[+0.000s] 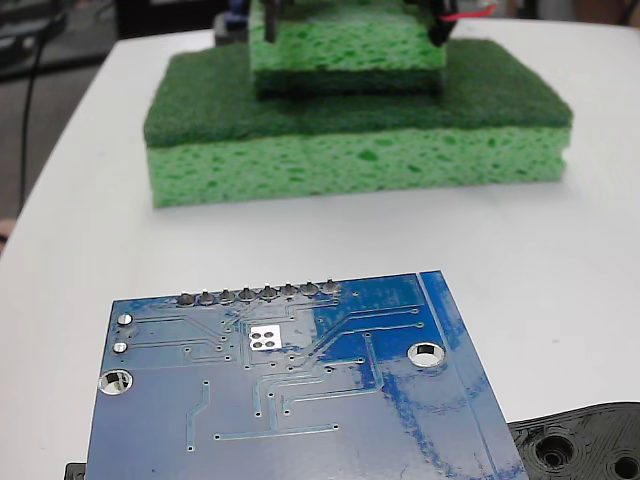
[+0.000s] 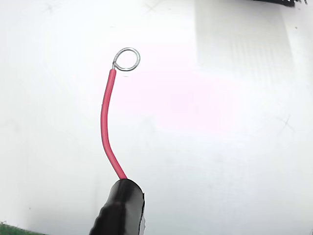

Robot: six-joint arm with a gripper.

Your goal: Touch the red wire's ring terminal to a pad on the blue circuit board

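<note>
While the ring terminal [image 2: 127, 59] hangs over bare table in the wrist view, the approach has barely begun; the blue circuit board [image 1: 300, 400] lies lower centre of the fixed view, its pad [image 1: 265, 338] untouched. Gripper state: cannot tell.

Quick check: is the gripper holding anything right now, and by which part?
The red wire leaves a black sleeve at the wrist view's bottom edge. No fingers show, so the hold cannot be confirmed.

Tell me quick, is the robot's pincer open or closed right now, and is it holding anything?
Pincer: its fingers are not in view, so open or closed cannot be told. The red wire with its ring terminal sticks out from a black sleeve.
</note>
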